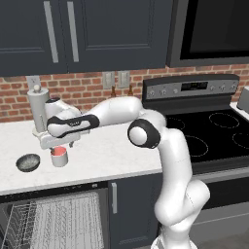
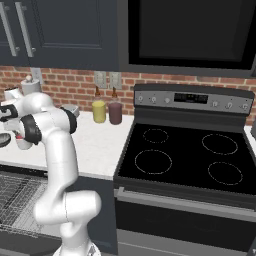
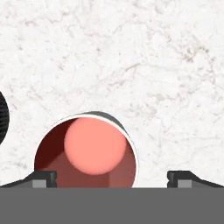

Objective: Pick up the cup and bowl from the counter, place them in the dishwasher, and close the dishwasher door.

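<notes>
Jaws wide above one cup [image 3: 85, 151], beside one bowl [image 1: 28, 162].

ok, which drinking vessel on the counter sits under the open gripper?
The short white-grey cup with salmon inside, directly below the gripper; yellow bottle and maroon bottle stand by the backsplash.

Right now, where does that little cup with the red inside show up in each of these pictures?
Left base view: the cup stands left of centre on the counter, just under the open tool.
Right base view: a sliver of it at the far left edge, behind the arm.
Hand view: bottom, left of centre, seen from above.
Shared landmark: the bowl, beside the cup.
</notes>
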{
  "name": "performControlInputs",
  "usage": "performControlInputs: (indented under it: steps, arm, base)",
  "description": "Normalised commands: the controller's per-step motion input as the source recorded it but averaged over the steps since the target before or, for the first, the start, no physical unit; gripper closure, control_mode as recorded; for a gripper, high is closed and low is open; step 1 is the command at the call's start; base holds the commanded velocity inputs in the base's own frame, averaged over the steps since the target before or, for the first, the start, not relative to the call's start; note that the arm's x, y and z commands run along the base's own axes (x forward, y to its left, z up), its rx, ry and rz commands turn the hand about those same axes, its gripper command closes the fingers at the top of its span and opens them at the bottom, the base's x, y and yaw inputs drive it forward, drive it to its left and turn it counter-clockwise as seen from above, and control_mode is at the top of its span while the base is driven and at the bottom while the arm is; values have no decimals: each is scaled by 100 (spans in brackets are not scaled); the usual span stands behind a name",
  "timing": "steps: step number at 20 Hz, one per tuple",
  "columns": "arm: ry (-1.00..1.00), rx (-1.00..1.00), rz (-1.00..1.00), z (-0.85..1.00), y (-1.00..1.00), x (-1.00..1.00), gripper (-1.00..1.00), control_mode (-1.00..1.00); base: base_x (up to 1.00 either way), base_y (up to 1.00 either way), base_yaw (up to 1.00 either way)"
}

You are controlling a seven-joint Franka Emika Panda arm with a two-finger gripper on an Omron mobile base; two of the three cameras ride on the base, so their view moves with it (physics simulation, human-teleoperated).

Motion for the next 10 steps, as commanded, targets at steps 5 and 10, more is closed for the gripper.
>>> performControlInputs:
  steps: [5, 10]
  arm:
    - [0, 1, 0, -32, 7, 0, -100, -100]
    - [-1, 0, -3, -42, 0, -4, -100, -100]
  base:
    - [0, 0, 0]
    - [0, 0, 0]
